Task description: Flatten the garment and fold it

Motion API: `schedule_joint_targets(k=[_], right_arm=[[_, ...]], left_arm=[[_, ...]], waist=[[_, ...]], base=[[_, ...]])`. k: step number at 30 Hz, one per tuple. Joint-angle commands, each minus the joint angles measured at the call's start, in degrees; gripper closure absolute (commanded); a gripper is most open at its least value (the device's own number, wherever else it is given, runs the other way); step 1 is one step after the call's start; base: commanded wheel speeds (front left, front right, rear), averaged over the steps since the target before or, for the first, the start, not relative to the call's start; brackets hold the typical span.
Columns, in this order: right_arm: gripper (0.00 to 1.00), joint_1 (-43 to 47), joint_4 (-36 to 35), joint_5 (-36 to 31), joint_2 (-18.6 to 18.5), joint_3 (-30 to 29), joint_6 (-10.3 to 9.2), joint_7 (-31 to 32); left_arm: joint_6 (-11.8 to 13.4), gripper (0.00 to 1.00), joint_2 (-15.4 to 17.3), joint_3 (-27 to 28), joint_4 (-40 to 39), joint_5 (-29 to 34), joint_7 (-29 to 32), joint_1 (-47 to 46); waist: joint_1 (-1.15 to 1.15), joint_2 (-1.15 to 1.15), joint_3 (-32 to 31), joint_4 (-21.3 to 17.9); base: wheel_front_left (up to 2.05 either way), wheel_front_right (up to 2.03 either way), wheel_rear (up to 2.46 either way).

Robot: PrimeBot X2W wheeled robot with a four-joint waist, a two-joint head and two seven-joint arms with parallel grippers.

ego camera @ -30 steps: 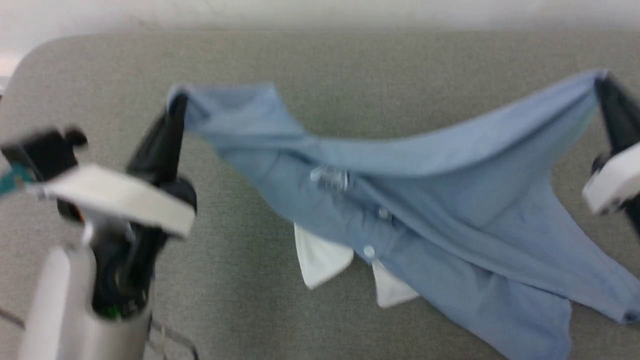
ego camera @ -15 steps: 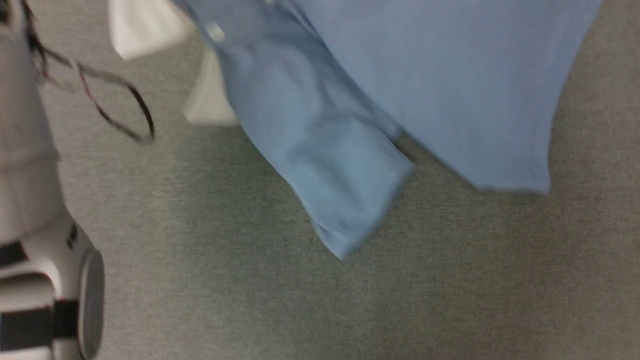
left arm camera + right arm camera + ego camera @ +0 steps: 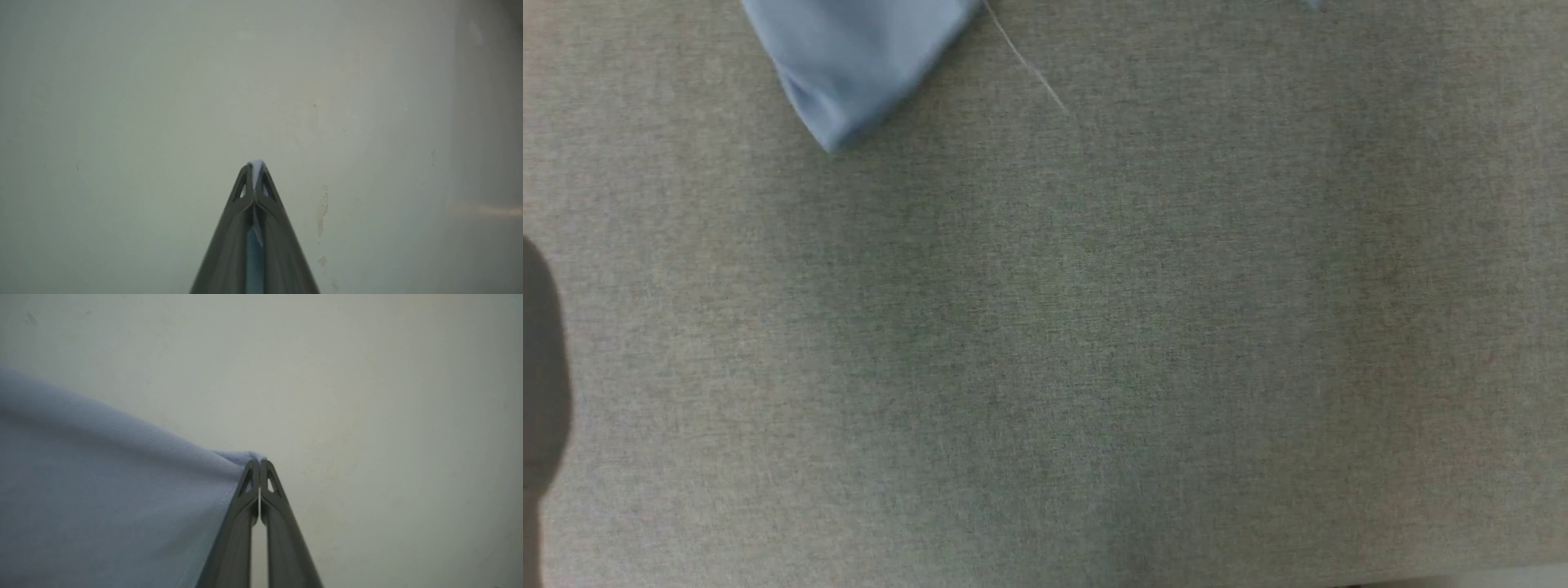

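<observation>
The head camera has swung since a second ago: above the grey worktop (image 3: pixel 1094 343), the shirt (image 3: pixel 849 57) now shows as one blue corner at its top left. The left hand (image 3: pixel 256 165) points at a pale surface, pinched tight on a sliver of the shirt. The right hand (image 3: pixel 259 462) is likewise clamped on the shirt's edge, with the cloth draping away to its left in its wrist view.

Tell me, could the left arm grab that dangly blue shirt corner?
Probably not right now: the left tool is shut on a bit of the shirt, so it has no free grip.
</observation>
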Motion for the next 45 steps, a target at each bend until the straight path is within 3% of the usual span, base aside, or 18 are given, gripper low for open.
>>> schedule_joint_targets(k=[1,4,8,14,18,27,34,39,45], right_arm=[[1.0,-1.09,0.31,-0.45,0.21,-0.66,-0.12,-1.05],[1.0,-1.97,1.24,-0.3,0.94,-1.91,-0.12,-3.83],[1.0,1.41,3.82,1.2,0.39,-0.13,-0.12,-4.0],[1.0,14.51,6.96,6.93,-2.28,5.24,-0.12,-0.28],[1.0,25.51,5.61,12.86,-4.1,8.36,-0.12,4.76],[1.0,54.47,-7.03,22.55,-5.91,5.87,-0.12,19.21],[1.0,73.46,-17.96,22.5,-1.83,-2.15,-0.12,25.05],[1.0,83.06,-21.7,20.33,2.12,-6.59,-0.12,27.17],[1.0,92.01,-24.94,18.03,6.43,-10.19,-0.12,31.78]], left_arm=[[-0.97,1.0,0.66,0.47,0.15,-0.09,-1.06,-1.44],[-3.23,1.0,0.59,1.33,1.13,-1.41,-3.3,-1.99],[-5.68,1.0,1.52,-0.22,4.01,-1.42,-1.69,3.05],[-8.19,1.0,3.58,-5.13,7.89,1.42,2.39,19.43],[-8.34,1.0,4.93,-7.97,6.83,2.55,6.35,32.46],[-4.38,1.0,6.02,-10.72,-8.33,-2.29,20.21,67.5],[1.47,1.0,6.81,-11.0,-21.57,-5.96,27.28,93.95],[3.85,1.0,6.88,-11.73,-24.5,-7.23,29.55,105.72],[5.15,1.0,6.98,-12.98,-24.67,-8.11,31.57,112.87]], waist=[[-0.01,0.0,-0.27,0.13],[-0.01,0.0,-1.06,0.66],[-0.01,0.0,-2.49,1.69],[-0.01,0.0,-7.32,3.48],[-0.01,0.0,-11.88,4.18],[-0.01,0.0,-21.37,5.2],[-0.01,0.0,-24.44,5.26],[-0.01,0.0,-25.13,5.65],[-0.01,0.0,-25.63,6.17]], base=[[0.0,0.0,0.0],[0.0,0.0,0.0],[0.0,0.0,0.0],[0.0,0.0,0.0],[0.0,0.0,0.0],[0.0,0.0,0.0],[0.0,0.0,0.0],[0.0,0.0,0.0],[0.0,0.0,0.0]])
